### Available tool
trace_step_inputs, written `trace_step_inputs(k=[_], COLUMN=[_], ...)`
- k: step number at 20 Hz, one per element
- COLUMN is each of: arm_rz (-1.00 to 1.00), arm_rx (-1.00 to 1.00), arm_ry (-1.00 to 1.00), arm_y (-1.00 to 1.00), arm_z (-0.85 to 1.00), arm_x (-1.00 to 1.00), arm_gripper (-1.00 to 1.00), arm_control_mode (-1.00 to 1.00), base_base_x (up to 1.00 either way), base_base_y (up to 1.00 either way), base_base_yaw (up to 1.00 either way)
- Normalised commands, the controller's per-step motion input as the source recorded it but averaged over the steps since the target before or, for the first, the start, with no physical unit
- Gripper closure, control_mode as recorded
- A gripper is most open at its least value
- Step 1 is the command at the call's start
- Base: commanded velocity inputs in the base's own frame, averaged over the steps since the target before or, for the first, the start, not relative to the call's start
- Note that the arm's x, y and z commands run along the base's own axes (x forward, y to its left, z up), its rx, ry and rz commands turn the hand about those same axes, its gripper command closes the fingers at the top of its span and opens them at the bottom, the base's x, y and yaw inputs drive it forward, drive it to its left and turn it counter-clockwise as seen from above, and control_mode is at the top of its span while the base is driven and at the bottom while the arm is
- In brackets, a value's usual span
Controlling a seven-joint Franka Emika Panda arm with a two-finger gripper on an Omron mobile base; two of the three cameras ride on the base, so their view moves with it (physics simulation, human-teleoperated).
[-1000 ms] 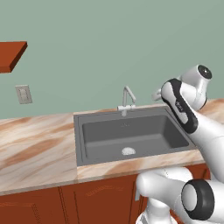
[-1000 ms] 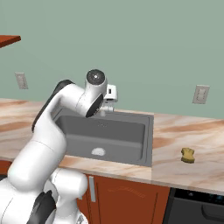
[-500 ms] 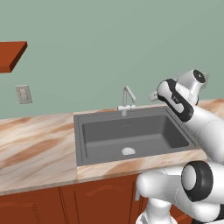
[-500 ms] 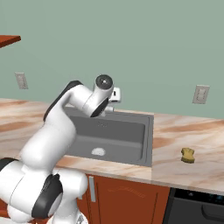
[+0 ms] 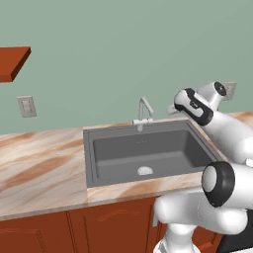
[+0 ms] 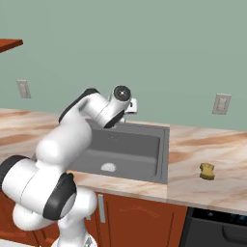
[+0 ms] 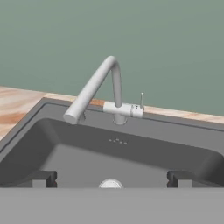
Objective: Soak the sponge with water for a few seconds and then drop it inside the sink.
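Hand view looks along the gripper [image 7: 111,178] at the sink [image 7: 131,151]: the two dark fingertips [image 7: 40,178] stand well apart with nothing between them, so the gripper is spread and empty. It hangs over the sink's front, aimed at the faucet [image 7: 97,89] on the back rim. I judge it is held this way because the faucet's small lever [image 7: 141,101], a thin upright pin on the faucet's base block, has to be worked before anything can be soaked; no stream runs from the spout, so the water is not yet on. The spout slants down from its bend toward the left of this view and ends above the basin; the drain [image 7: 110,183] lies below it, between the fingertips.

From the left base view the hand [image 5: 190,105] hovers just right of the faucet [image 5: 144,113], above the sink's back right corner, with the arm reaching in from the right.

Out on the counter [image 6: 212,154], well apart from the sink [image 6: 144,147] on its right side, lies the sponge [image 6: 207,171], untouched and far from the gripper. It rests flat; its long axis seems to run roughly perpendicular to the sink's front edge, though it is too small to tell which end leads. Fetching it appears to be a later step.
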Motion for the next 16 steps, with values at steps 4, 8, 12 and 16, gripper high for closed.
trace_step_inputs(k=[4,8,12,16], arm_rz=[0.0,0.01,0.0,0.0], arm_rx=[0.0,0.0,0.0,0.0], arm_ry=[-0.01,-0.03,-0.03,-0.03], arm_y=[-0.05,-0.05,-0.03,-0.09], arm_z=[-0.2,-0.13,-0.09,-0.04], arm_x=[0.4,0.31,0.26,0.18], arm_gripper=[-1.0,-1.0,-1.0,-1.0], arm_control_mode=[-1.0,-1.0,-1.0,-1.0], base_base_x=[0.0,0.0,0.0,0.0], base_base_y=[0.0,0.0,0.0,0.0], base_base_yaw=[0.0,0.0,0.0,0.0])
